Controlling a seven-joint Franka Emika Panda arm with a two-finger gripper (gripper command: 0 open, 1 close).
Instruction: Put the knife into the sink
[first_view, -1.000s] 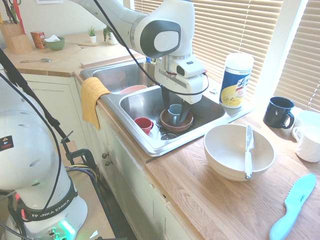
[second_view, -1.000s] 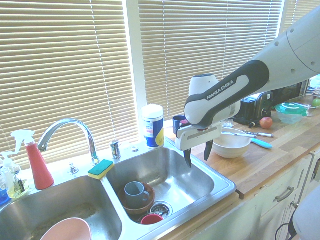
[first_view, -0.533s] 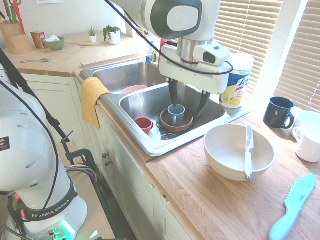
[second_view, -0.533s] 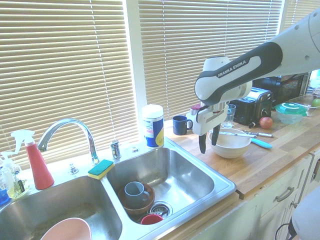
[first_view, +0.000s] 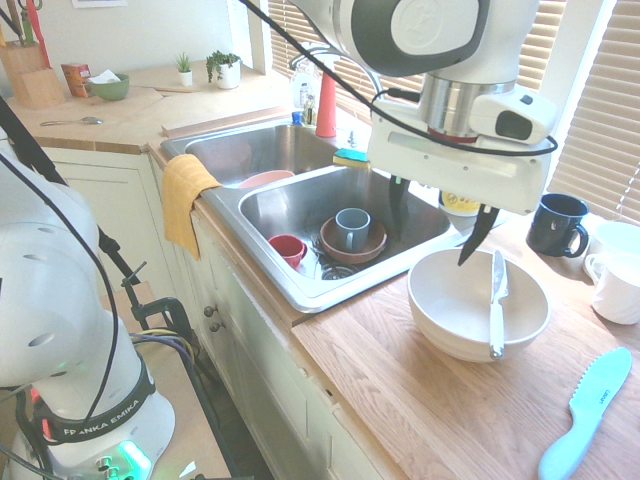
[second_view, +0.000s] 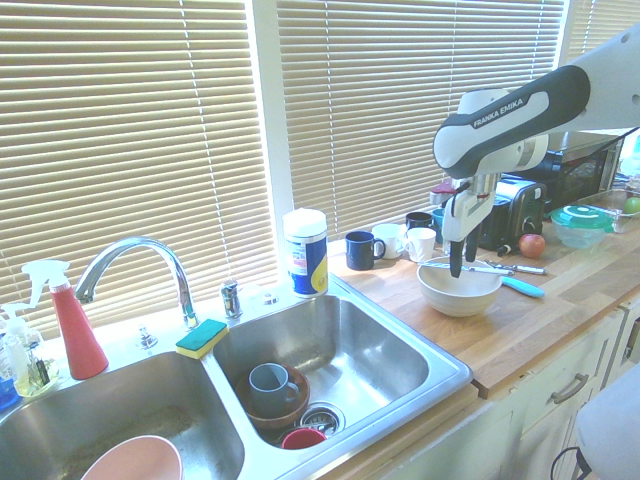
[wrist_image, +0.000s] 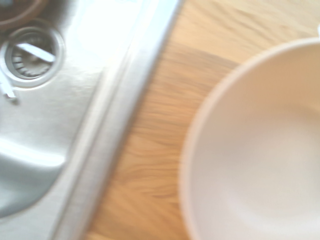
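The slim silvery knife rests across the rim of the white bowl on the wooden counter, right of the sink. My gripper hangs open and empty just above the bowl's near-sink side. Its fingers point down, a short way from the knife, and touch nothing. The wrist view shows the bowl beside the sink's steel rim, with no knife in sight.
In the sink basin stand a grey mug in a brown bowl and a red cup. A teal plastic knife, a dark mug and a white mug sit beyond the bowl. A wipes canister stands behind the sink.
My gripper has risen from over the sink basin and swung across to above the white bowl, staying open. The knife and the bowl have not moved.
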